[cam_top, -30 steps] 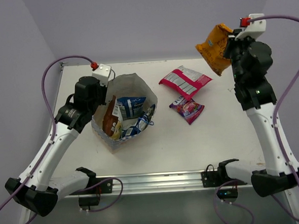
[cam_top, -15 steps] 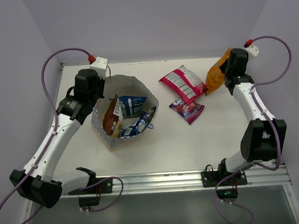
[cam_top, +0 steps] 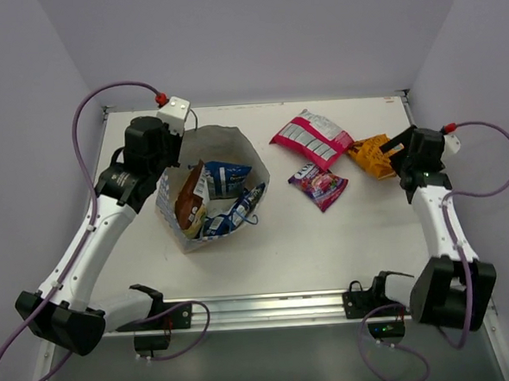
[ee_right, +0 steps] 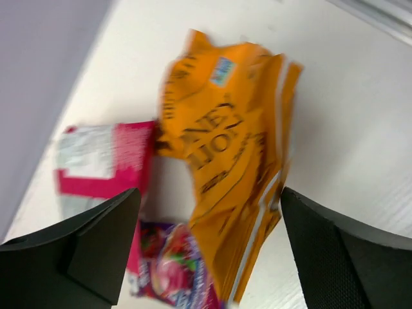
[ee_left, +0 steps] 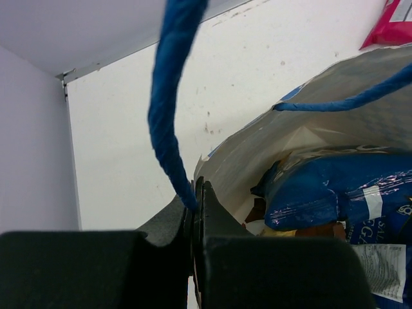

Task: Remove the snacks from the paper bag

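Left gripper (ee_left: pixel 195 193): pinched tight on the rim of the cream-white paper bag with blue print (cam_top: pixel 224 142), right where its thin blue string handle (ee_left: pixel 168 96) meets the jaws.
Right gripper (ee_right: pixel 209 190): spread wide, gripping nothing, well above the white worktop at 3 o'clock.
Orange-yellow glossy chip packet (ee_right: pixel 225 148): out of the bag, falling towards the worktop just ahead of the open jaws. Its dark lettering is blurred; only "NEY" and "LION" come through.
Pink-and-white striped packet (cam_top: pixel 312 139): at 1 o'clock, just beside the orange one.
Small magenta candy packet (cam_top: pixel 319 186): at the striped packet's 6 o'clock, print unreadable.
Bag: at 9 o'clock, mouth open, with a brown-red chip packet (cam_top: pixel 189 205) and blue packets inside.
Left wrist only: a dark blue glossy packet (ee_left: pixel 335 196) close up under the rim, its label too cropped to read.
Top and right wrist: all three freed packets together.
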Motion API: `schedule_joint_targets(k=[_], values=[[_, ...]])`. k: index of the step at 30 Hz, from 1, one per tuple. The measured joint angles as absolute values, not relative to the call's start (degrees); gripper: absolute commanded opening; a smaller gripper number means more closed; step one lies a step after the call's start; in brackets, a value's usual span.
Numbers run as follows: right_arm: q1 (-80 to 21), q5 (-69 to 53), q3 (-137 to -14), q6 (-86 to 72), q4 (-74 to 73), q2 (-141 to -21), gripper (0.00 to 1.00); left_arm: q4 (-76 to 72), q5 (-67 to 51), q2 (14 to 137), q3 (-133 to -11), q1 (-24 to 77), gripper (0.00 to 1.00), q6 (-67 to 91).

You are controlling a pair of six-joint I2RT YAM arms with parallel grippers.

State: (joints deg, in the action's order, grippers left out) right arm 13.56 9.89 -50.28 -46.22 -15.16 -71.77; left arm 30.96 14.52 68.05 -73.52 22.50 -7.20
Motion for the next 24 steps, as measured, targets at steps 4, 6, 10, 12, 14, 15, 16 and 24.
schedule_joint_targets(k=[4, 6, 10, 12, 14, 15, 16, 24], values=[[5.91, 9.65, -53.21, -40.82, -15.55, -58.35, 0.96, 30.98, 11.94, 66.74, -73.52, 22.50, 0.00, -7.44], [0.84, 8.67, -54.94, -37.43, -13.80, -54.13, 0.96, 31.03, 11.05, 66.04, -73.49, 22.50, 0.00, -7.62], [-13.47, 3.01, -59.81, -27.77, -10.50, -52.05, 0.96, 31.20, 10.37, 64.79, -73.10, 22.50, 0.00, -7.64], [-22.26, -0.43, -64.51, -20.99, -9.54, -55.35, 0.96, 31.18, 10.20, 64.36, -72.71, 22.50, 0.00, -7.62], [-28.71, -2.72, -68.29, -15.18, -9.45, -59.37, 0.96, 31.22, 10.13, 63.92, -72.20, 22.50, 0.00, -7.60], [-32.42, -3.53, -70.30, -12.25, -9.76, -61.73, 0.96, 31.20, 10.15, 63.72, -71.96, 22.50, 0.00, -7.57], [-35.62, -4.12, -72.31, -9.74, -10.28, -64.58, 0.96, 31.18, 10.15, 63.55, -71.72, 22.50, 0.00, -7.55], [-53.45, 1.93, -82.72, -16.60, -16.60, -82.15, 0.99, 31.42, 10.31, 61.95, -70.15, 22.50, 0.00, -5.96]])
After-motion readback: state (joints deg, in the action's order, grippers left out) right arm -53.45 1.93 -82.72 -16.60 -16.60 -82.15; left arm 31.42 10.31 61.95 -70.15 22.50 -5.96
